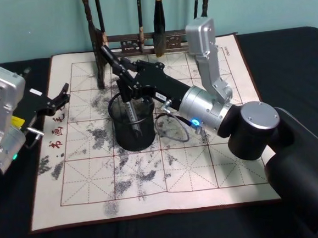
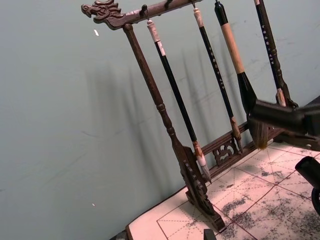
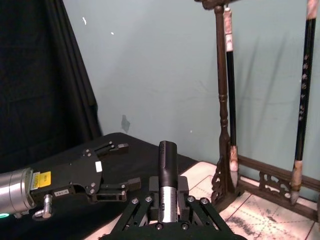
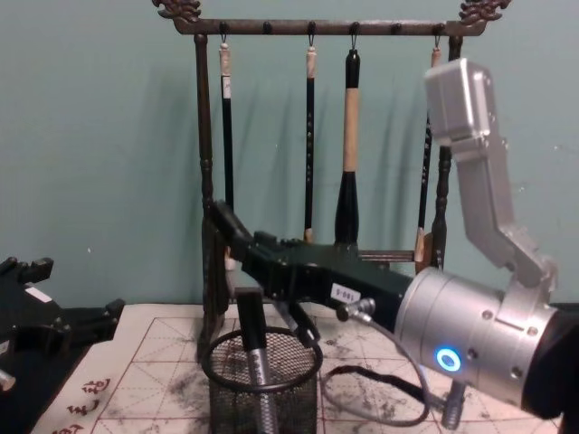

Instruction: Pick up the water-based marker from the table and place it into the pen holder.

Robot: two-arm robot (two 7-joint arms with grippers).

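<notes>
While the marker [image 1: 131,111] has to go in end-first, the right gripper [image 1: 125,97] reaches in from the right across the practice mat [image 1: 207,170] and holds it tilted over the pen holder [image 1: 141,139]. Its jaws look clenched on the marker's upper part; the right wrist view shows the barrel [image 3: 167,180] seated squarely between them. From the chest view the marker's [image 4: 255,353] lower end is still at about rim height, not yet inside the mesh wall [image 4: 226,402], so the task seems nearly done and only the lowering and release are left. Letting go once it is lowered in should let it slide down and lean on the wall. The gripper sits close over the rim, so pulling away carelessly could nudge the light cup, and the brush rack [image 4: 308,27] with its hanging brushes stands just behind. The left gripper [image 1: 60,98] is parked at the mat's left edge above the tabletop [image 1: 285,48], jaws spread, well apart from the cup.
</notes>
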